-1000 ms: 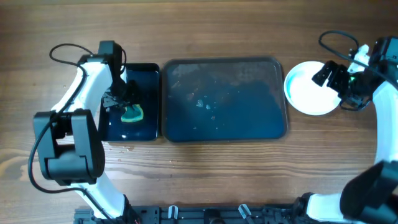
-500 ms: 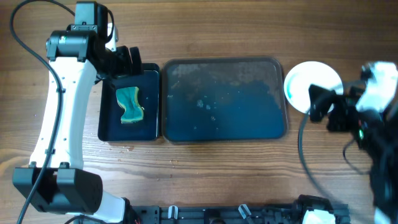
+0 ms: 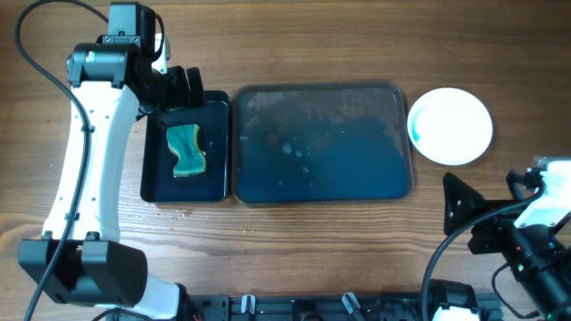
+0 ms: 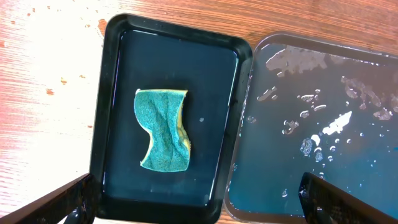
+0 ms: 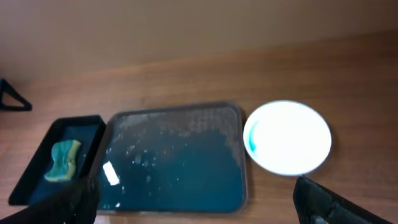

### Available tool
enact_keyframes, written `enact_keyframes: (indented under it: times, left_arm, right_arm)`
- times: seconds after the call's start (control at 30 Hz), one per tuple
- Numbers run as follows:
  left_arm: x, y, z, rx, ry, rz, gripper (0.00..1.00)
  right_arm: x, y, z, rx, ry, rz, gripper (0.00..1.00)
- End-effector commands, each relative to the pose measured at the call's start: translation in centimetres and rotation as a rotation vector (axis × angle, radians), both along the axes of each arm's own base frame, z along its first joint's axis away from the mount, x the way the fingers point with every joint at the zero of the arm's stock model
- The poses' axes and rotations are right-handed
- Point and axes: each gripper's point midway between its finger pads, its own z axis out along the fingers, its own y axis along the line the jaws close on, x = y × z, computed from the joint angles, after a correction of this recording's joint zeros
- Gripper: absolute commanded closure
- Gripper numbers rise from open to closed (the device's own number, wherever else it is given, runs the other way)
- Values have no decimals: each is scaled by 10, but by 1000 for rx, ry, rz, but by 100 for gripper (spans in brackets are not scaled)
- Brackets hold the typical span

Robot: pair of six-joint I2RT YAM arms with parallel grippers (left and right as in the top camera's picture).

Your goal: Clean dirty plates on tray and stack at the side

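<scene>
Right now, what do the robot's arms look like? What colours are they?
Both arms are white and black. The left arm has a long white shell, chunky black joints and a thin black cable looping off it. The right arm shows a white piece over black parts, with another black cable. The left pincer and right pincer are black with pointed fingers.

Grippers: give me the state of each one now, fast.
Left gripper: jaws open, holding nothing; sponge lies in the small tray.
Right gripper: jaws open, holding nothing; clear of the white plate.
</scene>
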Motion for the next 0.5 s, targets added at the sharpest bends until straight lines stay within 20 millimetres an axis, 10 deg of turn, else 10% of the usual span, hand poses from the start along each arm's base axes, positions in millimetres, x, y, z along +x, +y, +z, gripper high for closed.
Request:
enact_keyframes:
  times: [0.0, 0.2, 0.47]
  left_arm:
    - [1, 2, -2, 8, 5, -1, 0]
    - [1, 2, -2, 8, 5, 0, 0]
    - [1, 2, -2, 8, 5, 0, 0]
  right_arm:
    - [0, 3, 3, -12, -19, 24, 0]
    - [27, -3, -2, -133, -226, 39, 1]
    - [53, 11, -63, -154, -588, 91, 0]
